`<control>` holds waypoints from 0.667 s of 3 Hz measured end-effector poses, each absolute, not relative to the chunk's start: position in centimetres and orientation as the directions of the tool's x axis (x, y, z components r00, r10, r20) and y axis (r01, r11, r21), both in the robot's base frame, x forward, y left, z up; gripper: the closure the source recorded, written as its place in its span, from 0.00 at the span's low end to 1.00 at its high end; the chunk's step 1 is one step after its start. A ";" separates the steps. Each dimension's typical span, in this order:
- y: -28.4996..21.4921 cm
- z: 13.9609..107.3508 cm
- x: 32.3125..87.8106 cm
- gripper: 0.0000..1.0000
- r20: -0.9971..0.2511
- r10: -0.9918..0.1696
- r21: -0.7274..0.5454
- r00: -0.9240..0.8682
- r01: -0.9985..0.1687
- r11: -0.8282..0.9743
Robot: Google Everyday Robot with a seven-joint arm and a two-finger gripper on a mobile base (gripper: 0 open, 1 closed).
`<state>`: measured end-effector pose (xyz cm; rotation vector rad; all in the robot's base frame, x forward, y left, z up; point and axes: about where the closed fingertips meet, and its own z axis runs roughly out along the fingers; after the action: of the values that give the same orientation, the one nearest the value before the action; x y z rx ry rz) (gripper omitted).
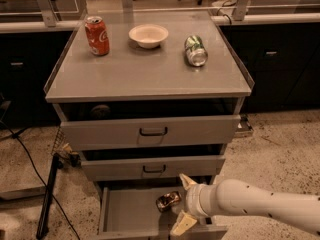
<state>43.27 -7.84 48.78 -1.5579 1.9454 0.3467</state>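
Observation:
My gripper [184, 203] reaches from the lower right over the open bottom drawer [125, 216] of a grey cabinet. Its two cream fingers [183, 224] stand apart, one above the other, so it is open. A small shiny brown packet [168, 200] lies in the drawer just left of the fingertips, close to the gap between them; whether it touches them I cannot tell. The white arm [260, 209] hides the drawer's right side.
On the cabinet top [150, 79] stand a red soda can [96, 35] and a white bowl [148, 35], with a green can [195, 50] lying on its side. The top and middle drawers are slightly open. A black cable and stand [47, 199] sit at left.

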 end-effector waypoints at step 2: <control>-4.4 38.6 46.6 0.00 -0.645 -0.757 -0.138 -0.107 -0.958 0.253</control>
<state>46.59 -4.43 38.63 -1.5552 1.9149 0.4222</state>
